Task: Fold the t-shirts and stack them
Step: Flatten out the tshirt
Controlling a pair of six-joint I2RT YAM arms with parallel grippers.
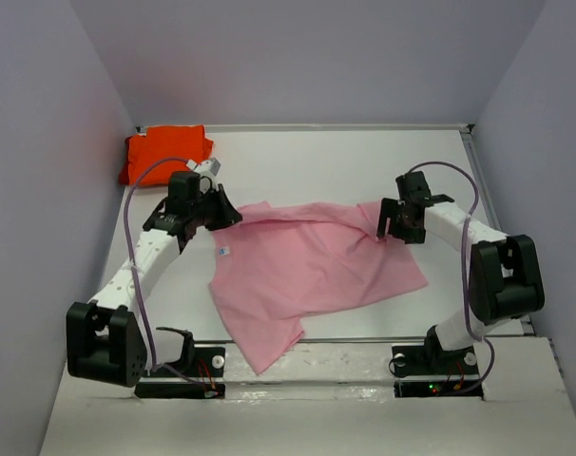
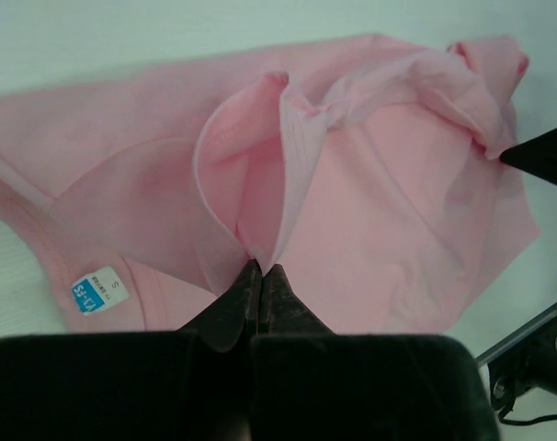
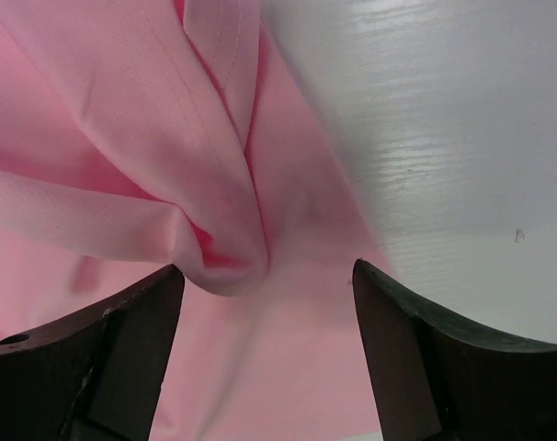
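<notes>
We see the left gripper (image 2: 261,271) pinched shut on a fold of the pink t-shirt (image 2: 370,230). The cloth spreads away ahead of its closed jaws, with the size label (image 2: 99,292) near them. The right gripper (image 3: 267,276) stands open; a bunched fold of the same shirt sits between its parted jaws, unclamped. The folded orange t-shirt (image 1: 166,152) lies on the table (image 1: 364,161) beyond the left jaws, apart from them.

Bright, even overhead light, soft shadows, faint sheen on the table (image 3: 462,110); wrist views slightly soft.
</notes>
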